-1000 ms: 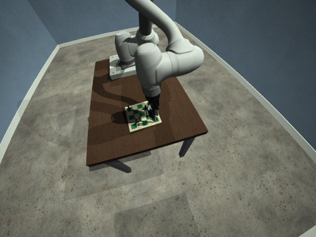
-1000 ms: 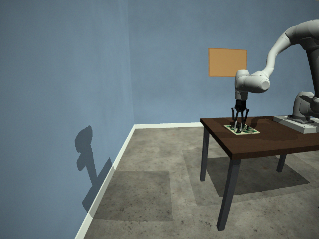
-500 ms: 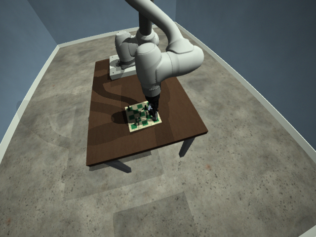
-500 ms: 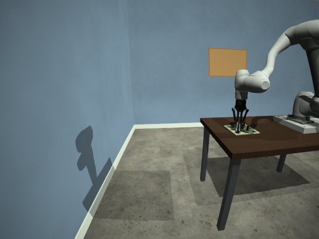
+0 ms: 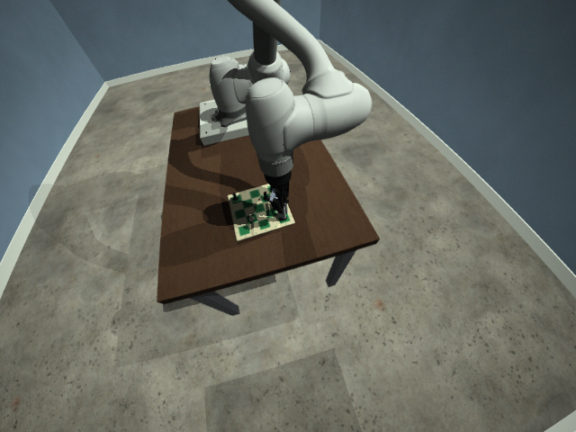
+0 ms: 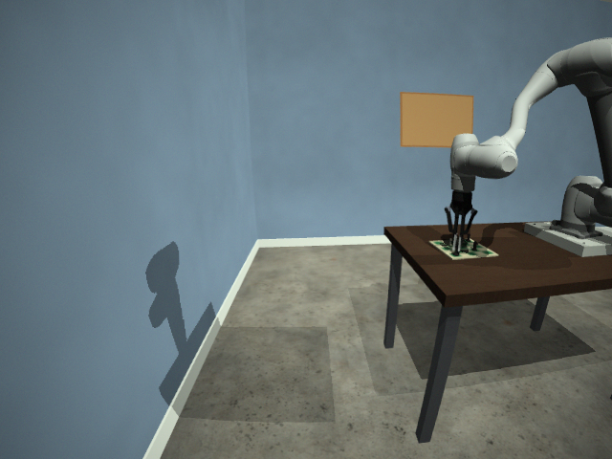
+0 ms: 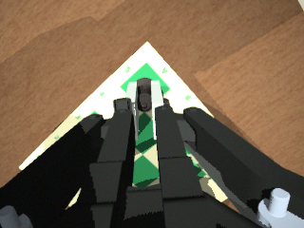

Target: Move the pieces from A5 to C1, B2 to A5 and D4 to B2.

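The jaws close narrowly on the dark rounded chess piece at corner A5, which next needs a straight lift toward C1.

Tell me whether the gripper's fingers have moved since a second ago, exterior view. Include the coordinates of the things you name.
Yes: inward, closer together over the board (image 5: pixel 265 230) (image 6: pixel 488 254) (image 7: pixel 148 52).
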`<state>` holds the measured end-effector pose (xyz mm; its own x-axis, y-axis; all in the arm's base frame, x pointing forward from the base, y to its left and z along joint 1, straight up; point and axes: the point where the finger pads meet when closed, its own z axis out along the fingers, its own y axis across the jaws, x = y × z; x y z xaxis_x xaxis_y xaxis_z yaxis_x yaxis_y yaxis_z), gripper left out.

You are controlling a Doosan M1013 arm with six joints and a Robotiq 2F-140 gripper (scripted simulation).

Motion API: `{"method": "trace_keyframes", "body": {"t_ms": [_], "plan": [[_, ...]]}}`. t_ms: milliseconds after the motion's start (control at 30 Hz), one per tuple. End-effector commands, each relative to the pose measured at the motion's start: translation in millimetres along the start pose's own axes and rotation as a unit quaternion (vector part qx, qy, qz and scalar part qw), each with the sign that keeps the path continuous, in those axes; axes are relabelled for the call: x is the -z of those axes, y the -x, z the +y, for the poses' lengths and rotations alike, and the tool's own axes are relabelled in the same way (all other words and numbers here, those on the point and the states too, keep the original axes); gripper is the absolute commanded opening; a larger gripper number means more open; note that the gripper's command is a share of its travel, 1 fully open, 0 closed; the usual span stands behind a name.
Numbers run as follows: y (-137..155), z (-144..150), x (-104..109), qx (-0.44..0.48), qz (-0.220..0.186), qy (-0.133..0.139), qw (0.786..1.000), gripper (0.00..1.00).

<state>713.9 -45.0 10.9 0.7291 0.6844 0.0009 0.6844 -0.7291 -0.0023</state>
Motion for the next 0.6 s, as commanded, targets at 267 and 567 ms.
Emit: {"method": "trace_keyframes", "body": {"t_ms": [267, 567], "plan": [[0, 0, 0, 0.000, 0.000, 0.000, 1.000, 0.00], [0, 0, 40, 0.000, 0.000, 0.000, 1.000, 0.00]]}}
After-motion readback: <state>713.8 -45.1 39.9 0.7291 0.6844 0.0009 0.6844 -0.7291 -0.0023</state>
